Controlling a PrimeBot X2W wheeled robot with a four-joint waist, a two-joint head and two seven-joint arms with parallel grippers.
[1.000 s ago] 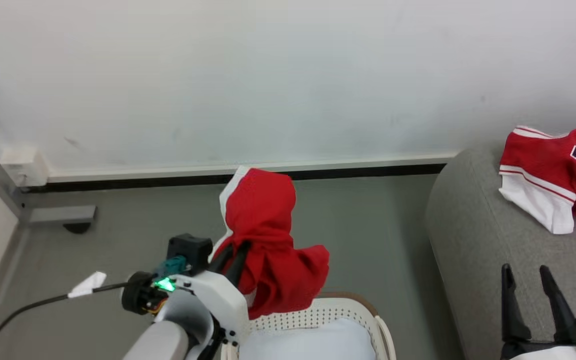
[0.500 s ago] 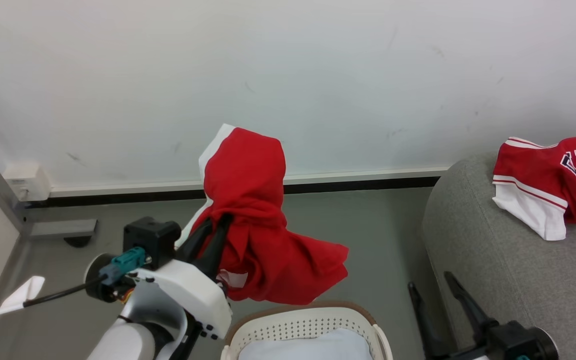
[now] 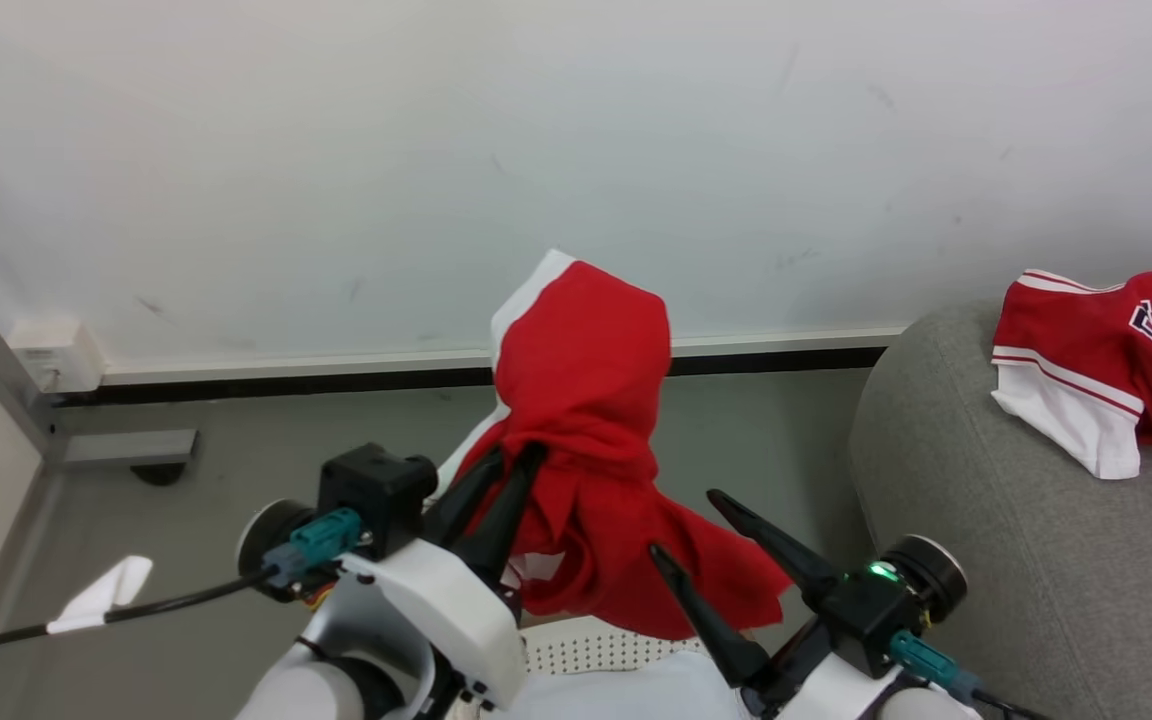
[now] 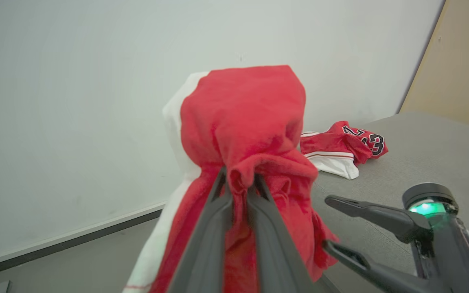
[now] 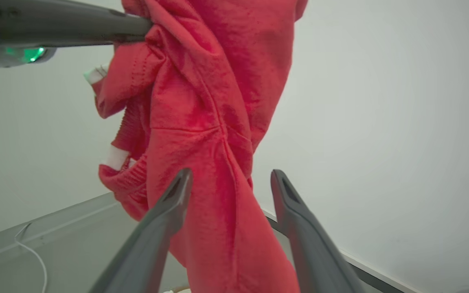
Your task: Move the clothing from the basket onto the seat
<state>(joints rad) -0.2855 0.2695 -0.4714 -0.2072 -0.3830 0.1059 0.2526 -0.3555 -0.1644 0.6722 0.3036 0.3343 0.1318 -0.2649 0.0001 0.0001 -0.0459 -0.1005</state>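
Lower left of the head view, I log a black cable [image 3: 171, 602] with a white tag, hanging in the air from the left gripper's camera. Just right of it is the left end effector [image 3: 518, 455], whose two dark fingers are pinched together on a bunched fold of a red garment [image 3: 586, 400] with a white side panel. The left wrist view confirms this clamp [image 4: 238, 179] and shows the garment [image 4: 242, 114] bulging above the fingertips and draping down on both sides. It hangs in mid-air at frame centre, against the pale wall [image 3: 536, 150] and above the basket [image 3: 561, 655]. I see a strip of the basket's perforated wall at the bottom edge, with a white pad [image 3: 676, 690] inside. Right of centre is the right end effector [image 3: 681, 520], fingers spread wide apart and holding nothing. In its own wrist view [image 5: 231, 173] the hanging cloth [image 5: 202, 101] falls between them, and I cannot tell whether they touch it. At the right edge is the grey seat [image 3: 986, 520]. On it, at upper right, lies a second red garment [image 3: 1106, 360] with white trim and dark lettering, also seen in the left wrist view [image 4: 340, 146].
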